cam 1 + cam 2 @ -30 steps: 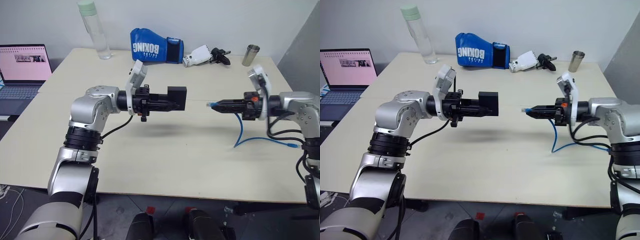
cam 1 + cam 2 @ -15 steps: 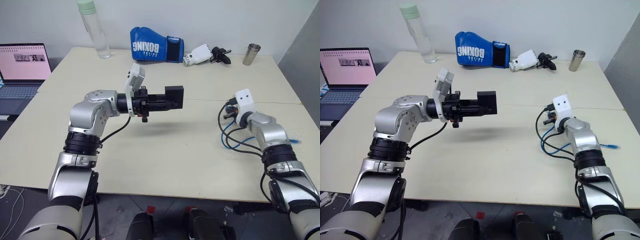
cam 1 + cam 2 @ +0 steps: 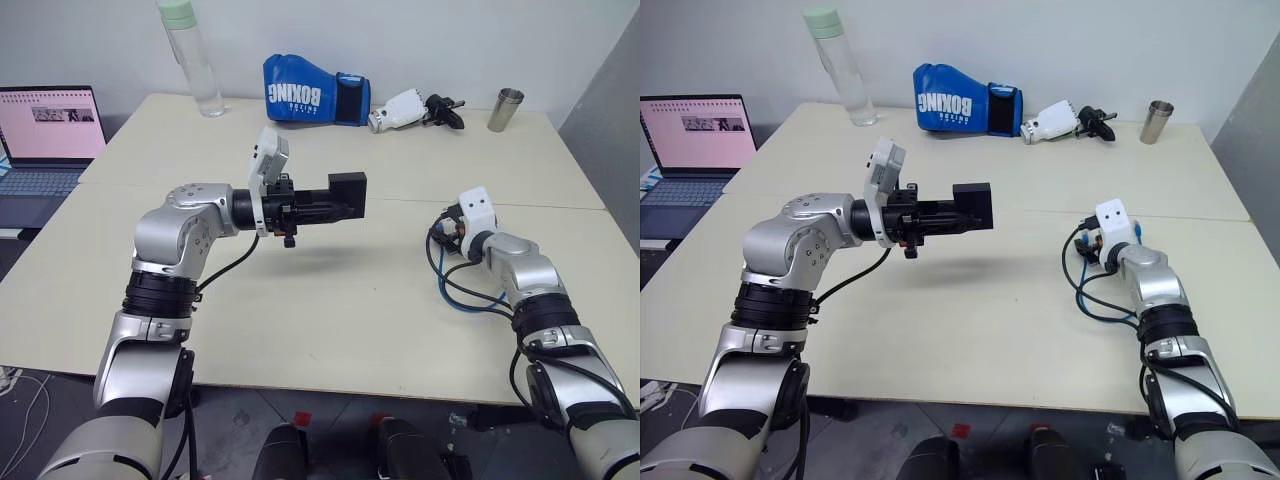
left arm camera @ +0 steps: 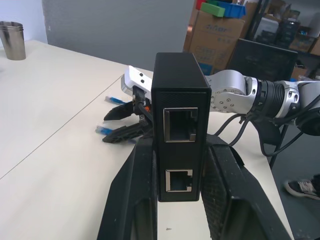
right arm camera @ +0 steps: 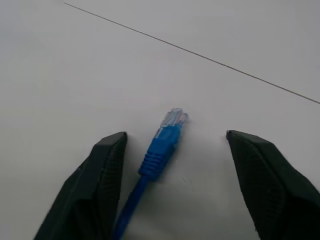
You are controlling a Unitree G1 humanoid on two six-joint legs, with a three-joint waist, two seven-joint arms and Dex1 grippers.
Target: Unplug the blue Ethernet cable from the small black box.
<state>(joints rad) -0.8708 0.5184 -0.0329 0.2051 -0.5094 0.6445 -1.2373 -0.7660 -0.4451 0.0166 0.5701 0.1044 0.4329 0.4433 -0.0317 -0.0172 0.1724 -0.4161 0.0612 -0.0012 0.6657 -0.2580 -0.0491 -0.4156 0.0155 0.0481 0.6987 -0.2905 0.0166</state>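
Small black box (image 4: 180,146) pinched between the left gripper (image 4: 180,200) fingers and held level above the table (image 3: 330,320), both ports empty; blue cable (image 5: 161,150) lying loose on the table between the spread fingers of the right gripper (image 5: 175,165) — apparently untouched. Cord light and limp (plug clip brittle), best taken by the plug body — box rigid, grippable on its flat sides. Empty ports plain from the left wrist, the plug's clear tip from the right wrist.
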